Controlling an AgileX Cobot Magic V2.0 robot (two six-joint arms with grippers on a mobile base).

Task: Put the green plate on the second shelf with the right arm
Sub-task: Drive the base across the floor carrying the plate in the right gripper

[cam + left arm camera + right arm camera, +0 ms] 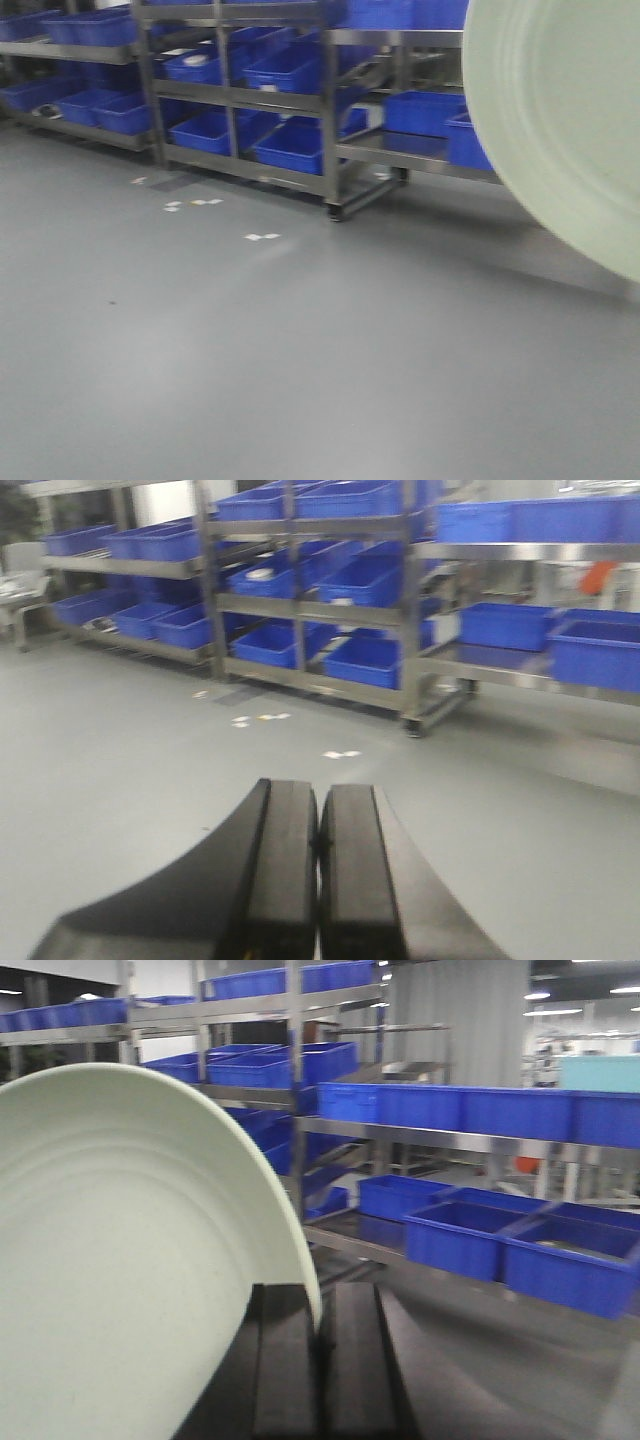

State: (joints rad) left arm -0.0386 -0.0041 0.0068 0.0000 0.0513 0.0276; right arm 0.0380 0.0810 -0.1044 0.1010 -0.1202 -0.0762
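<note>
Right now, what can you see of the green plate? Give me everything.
The green plate is round and shallow, pale sage green with a matte look, faint concentric rings and a low raised rim. It is held in the air, standing on edge rather than lying flat. The black jaws of the right gripper are closed on its rim. Nothing else visibly touches it. Both views that show it crop it.
</note>
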